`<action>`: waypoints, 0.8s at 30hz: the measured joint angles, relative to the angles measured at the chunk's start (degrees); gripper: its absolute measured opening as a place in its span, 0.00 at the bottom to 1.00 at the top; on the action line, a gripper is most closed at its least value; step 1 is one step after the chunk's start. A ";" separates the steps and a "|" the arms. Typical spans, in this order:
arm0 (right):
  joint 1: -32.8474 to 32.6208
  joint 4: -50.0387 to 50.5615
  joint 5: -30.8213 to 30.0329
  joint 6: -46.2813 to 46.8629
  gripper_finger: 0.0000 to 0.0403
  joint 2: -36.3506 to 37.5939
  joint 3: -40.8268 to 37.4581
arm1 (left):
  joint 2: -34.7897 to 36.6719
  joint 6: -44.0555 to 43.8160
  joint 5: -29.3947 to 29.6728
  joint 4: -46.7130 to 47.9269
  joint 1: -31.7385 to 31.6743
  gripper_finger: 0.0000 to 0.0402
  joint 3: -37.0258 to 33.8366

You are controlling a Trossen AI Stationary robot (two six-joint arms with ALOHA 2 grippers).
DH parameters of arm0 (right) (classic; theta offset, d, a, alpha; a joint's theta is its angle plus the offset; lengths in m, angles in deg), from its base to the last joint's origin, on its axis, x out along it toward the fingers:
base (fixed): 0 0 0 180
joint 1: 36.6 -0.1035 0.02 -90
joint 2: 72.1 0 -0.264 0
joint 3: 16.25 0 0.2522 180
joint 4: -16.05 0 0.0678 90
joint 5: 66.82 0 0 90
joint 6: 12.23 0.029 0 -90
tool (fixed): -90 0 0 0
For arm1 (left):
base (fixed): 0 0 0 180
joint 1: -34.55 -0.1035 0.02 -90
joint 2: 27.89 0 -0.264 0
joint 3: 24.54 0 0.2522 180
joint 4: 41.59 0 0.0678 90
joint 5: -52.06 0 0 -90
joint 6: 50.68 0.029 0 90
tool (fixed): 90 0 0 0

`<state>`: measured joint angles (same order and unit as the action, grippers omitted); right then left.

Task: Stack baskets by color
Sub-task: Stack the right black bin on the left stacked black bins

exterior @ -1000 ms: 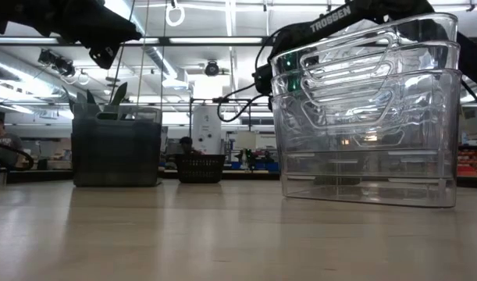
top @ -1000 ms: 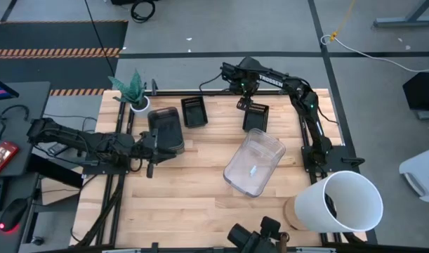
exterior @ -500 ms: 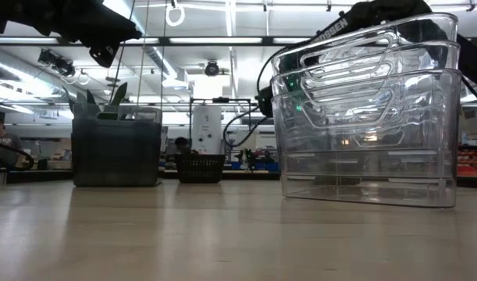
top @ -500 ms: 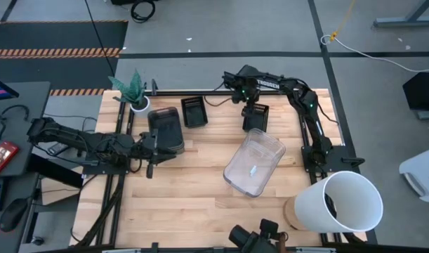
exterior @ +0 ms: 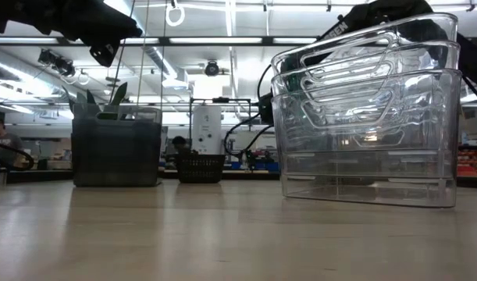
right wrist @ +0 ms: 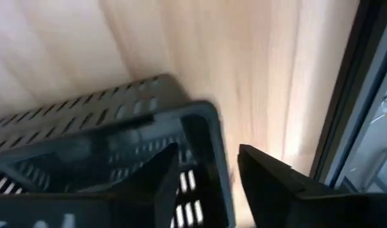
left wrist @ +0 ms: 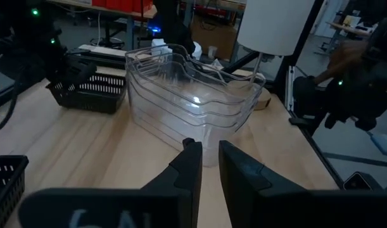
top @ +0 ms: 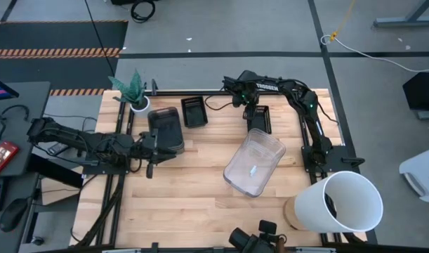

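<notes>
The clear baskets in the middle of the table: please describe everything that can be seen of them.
The clear baskets are large rectangular bins of see-through plastic with rounded corners. The low view shows several of them nested into one stack, rims one above another, standing upright on the wooden table. From above the stack sits turned at an angle, right of the table's middle. A small pale mark shows through the bottom. No gripper touches it; a small black slotted basket lies close beside its far end.

Grey basket (top: 165,128) left, clear stack (top: 254,161) centre, 2 slotted baskets (top: 194,111) behind (apart)
</notes>
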<state>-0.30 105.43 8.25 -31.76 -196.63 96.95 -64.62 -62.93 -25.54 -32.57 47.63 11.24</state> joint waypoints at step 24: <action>0.34 1.05 2.89 -13.47 0.52 0.92 3.32 | 0.00 1.53 -0.02 0.47 0.39 0.13 0.00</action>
<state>0.04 106.47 11.14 -45.23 -195.71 100.27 -64.62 -61.40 -25.56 -32.10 48.02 11.24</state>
